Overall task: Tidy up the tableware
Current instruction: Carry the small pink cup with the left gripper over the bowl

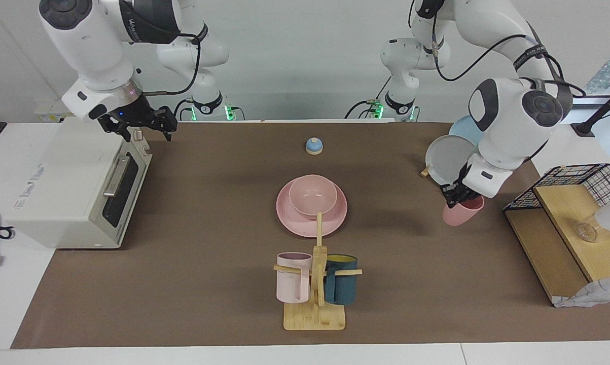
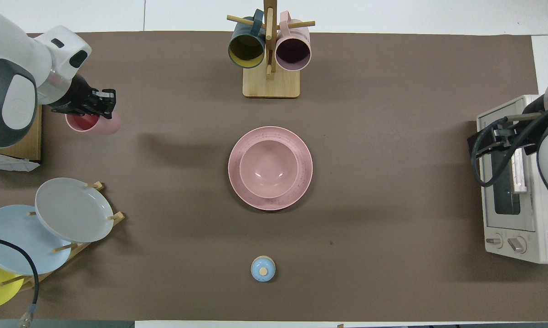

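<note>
A pink bowl (image 1: 313, 195) (image 2: 268, 168) sits inside the pink plate (image 1: 290, 223) (image 2: 303, 187) at the middle of the mat. My left gripper (image 1: 457, 195) (image 2: 98, 98) is shut on the rim of the pink cup (image 1: 462, 214) (image 2: 91, 124). It holds the cup tilted, a little above the mat at the left arm's end, beside the plate rack. My right gripper (image 1: 147, 133) (image 2: 488, 142) hangs open and empty over the toaster oven's top front corner.
A white toaster oven (image 1: 76, 182) (image 2: 515, 177) stands at the right arm's end. A mug tree (image 1: 317, 284) (image 2: 270, 50) with two mugs is farther from the robots than the plate. Plate rack (image 1: 449, 157) (image 2: 69, 214), wire shelf (image 1: 573, 213), small blue knob (image 1: 314, 146) (image 2: 263, 268).
</note>
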Robot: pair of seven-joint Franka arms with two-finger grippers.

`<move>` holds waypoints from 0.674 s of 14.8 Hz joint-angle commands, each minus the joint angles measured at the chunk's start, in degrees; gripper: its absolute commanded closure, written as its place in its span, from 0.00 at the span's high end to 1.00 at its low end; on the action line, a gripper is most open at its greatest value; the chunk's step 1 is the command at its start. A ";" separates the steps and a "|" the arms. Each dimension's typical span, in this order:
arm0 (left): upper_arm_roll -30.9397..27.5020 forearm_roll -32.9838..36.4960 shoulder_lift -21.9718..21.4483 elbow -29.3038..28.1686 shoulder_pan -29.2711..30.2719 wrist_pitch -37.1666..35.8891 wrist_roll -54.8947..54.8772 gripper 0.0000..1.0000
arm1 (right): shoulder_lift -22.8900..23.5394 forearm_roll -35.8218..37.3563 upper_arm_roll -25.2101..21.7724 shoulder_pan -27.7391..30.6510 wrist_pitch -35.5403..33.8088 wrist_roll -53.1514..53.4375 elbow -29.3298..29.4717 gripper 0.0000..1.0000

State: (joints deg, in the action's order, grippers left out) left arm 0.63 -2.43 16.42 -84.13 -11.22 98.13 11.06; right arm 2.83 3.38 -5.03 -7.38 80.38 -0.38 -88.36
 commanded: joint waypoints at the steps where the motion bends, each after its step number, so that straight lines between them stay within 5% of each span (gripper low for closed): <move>1: -0.72 -0.81 4.91 11.32 -8.52 -7.58 8.31 0.00 | -1.95 -0.74 0.20 1.93 3.28 -3.21 -2.44 1.00; 10: -0.71 -4.25 10.73 13.55 -24.27 -1.19 27.60 0.00 | -2.13 -0.83 -0.07 2.98 2.76 -3.66 -2.34 1.00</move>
State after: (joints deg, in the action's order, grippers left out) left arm 0.98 -5.70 24.70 -72.80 -33.72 96.02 36.06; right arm 1.98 3.38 -5.17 -5.82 82.10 -2.43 -89.16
